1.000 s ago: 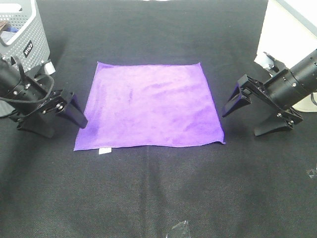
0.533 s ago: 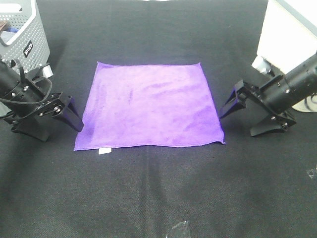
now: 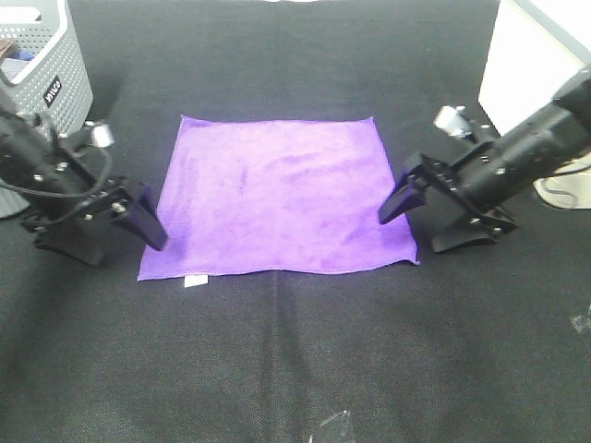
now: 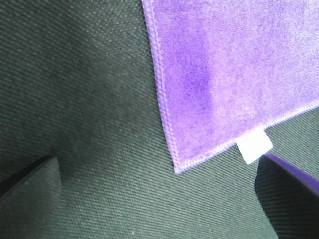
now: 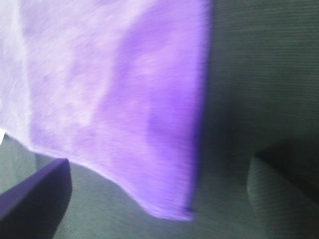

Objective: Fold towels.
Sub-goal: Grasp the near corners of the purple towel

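A purple towel lies flat and unfolded on the black table, with a small white tag at its near left corner. My left gripper is open at the towel's near left corner; one finger rests over the towel's left edge. The left wrist view shows that corner and the tag between the open fingers. My right gripper is open at the near right corner, one finger over the towel's right edge. The right wrist view shows that corner, blurred.
A grey perforated basket stands at the far left behind my left arm. A white box stands at the far right behind my right arm. The black cloth covers the table in front of the towel.
The right gripper has moved inward toward the towel's near right corner. The right gripper moved left onto the right edge; the left gripper barely moved. The towel has not moved.
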Available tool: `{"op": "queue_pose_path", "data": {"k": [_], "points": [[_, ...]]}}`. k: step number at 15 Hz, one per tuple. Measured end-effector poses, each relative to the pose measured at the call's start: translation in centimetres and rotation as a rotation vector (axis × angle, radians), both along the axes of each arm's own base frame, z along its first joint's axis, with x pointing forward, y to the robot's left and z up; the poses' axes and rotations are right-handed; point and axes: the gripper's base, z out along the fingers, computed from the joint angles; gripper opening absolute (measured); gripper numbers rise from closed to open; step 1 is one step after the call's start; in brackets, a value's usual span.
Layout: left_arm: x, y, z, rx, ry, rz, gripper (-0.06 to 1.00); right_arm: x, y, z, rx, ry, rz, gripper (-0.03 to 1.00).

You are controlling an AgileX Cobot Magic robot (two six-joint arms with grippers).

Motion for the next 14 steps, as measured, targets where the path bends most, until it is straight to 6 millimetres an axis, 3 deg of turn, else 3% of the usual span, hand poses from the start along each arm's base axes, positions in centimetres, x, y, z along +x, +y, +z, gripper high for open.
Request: {"op": "queue_pose_path", "data": {"k": [3,5,12,13,14], "points": [[-0.3,-3.3,-0.9,-0.031,0.025,-0.008,0.86,-0.4,2.8,-0.3,-0.005,-0.010,0.058,0.84],[-0.3,-4.6,-1.2,-0.036,0.017,-0.003,0.73,-0.8,4.2,-0.5,-0.006,-0.004,0.095,0.75],[-0.2,-5.0,-2.0,-0.028,0.010,0.027,0.19,-1.0,4.3,-1.4,-0.021,0.014,0.103,0.30],[0.1,-4.9,-2.0,-0.019,-0.012,0.042,0.03,-1.0,4.2,-1.6,-0.033,0.008,0.106,0.18],[0.1,-4.9,-2.0,-0.018,-0.016,0.044,0.00,-1.0,4.1,-1.7,-0.041,0.005,0.109,0.10]]}}
